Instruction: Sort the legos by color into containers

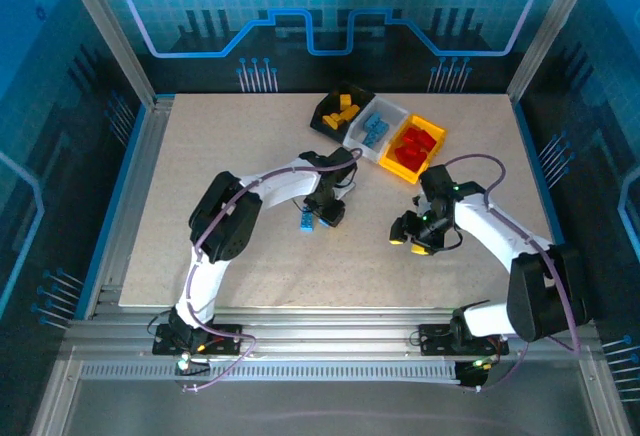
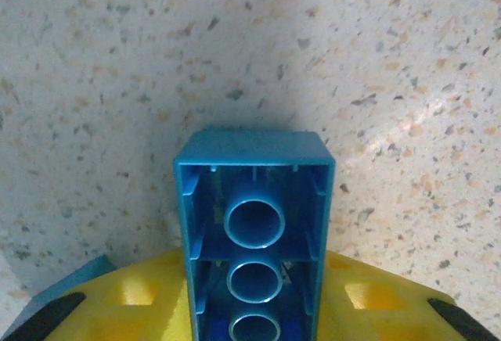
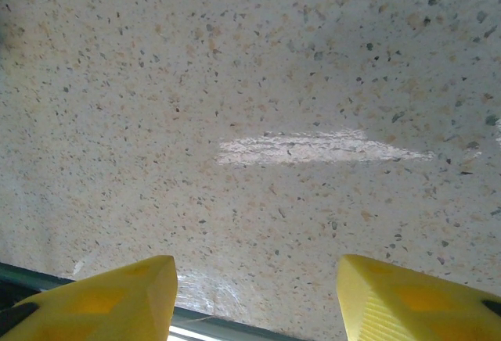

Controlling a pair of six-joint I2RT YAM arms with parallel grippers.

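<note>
Bench [image 1: 200, 156]: speckled, carrying all items. A brick dropped on it is likely bouncing or skidding out of reach.
Bins: black bin [image 1: 325, 116] is holding yellow-orange legos, white bin [image 1: 392, 114] blue ones and yellow bin [image 1: 432, 134] red ones. They are standing side by side in a slanted row at the far side. Risk: a release slightly off centre is sending blue into a neighbour's colour.
Right fingers [image 3: 102, 302]: standing apart, gripping nothing, hovering over bare bench near the yellow bin. Risk: a wide swing by the left arm is ending in a knock.
Left fingers [image 2: 133, 298]: pressing together on the blue brick, near the middle of the bench.
Blue brick [image 2: 254, 216]: lying clamped with its hollow underside facing the left wrist camera and much of its length sticking out ahead. Whether it is resting on the bench cannot be told. Risk: a grip on the rear end alone is letting it pivot or slip during the carry to the white bin.
</note>
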